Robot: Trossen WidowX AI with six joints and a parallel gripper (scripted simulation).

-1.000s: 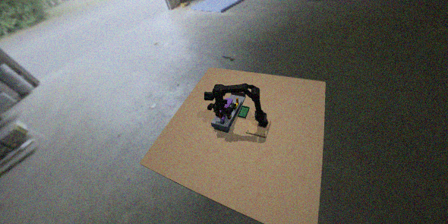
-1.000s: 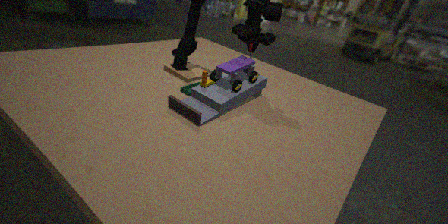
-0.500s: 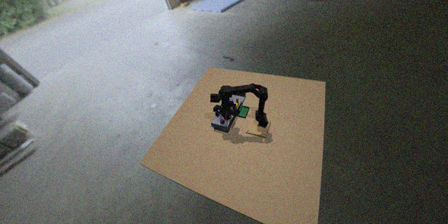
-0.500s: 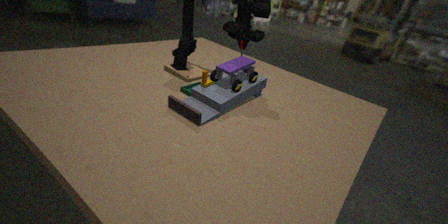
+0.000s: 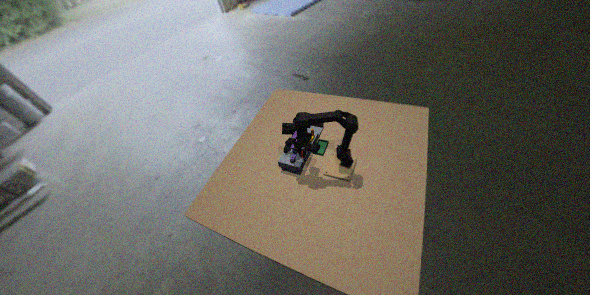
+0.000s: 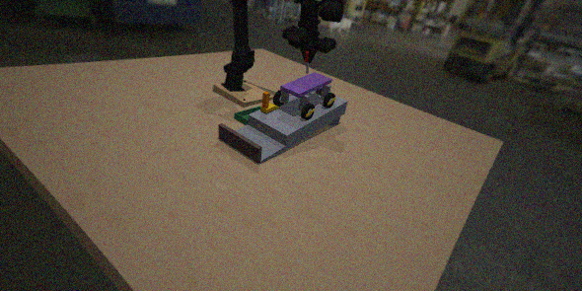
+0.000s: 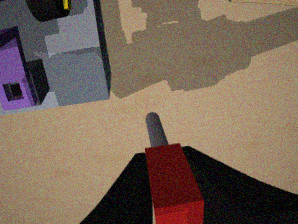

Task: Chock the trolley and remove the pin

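My gripper (image 6: 308, 58) (image 7: 163, 159) is shut on the red-headed stop pin (image 6: 307, 55) (image 7: 173, 175). The pin's grey shaft points down, free of any hole, beyond the uphill end of the ramp (image 6: 276, 122) (image 7: 80, 75). The purple trolley (image 6: 307, 83) stands on the ramp. A purple part with an empty square hole (image 7: 22, 98) shows at left in the wrist view. The yellow chock (image 6: 266, 104), its orange handle upright, is at the downhill side of the trolley's far wheel; I cannot tell whether they touch. The green tray (image 5: 327, 148) (image 6: 242, 116) lies beside the ramp.
The ramp has a dark end board (image 6: 239, 142) at its low end. The arm's wooden base plate (image 5: 334, 174) (image 6: 227, 93) stands beyond the tray. The arm arches over from the base to above the ramp's high end.
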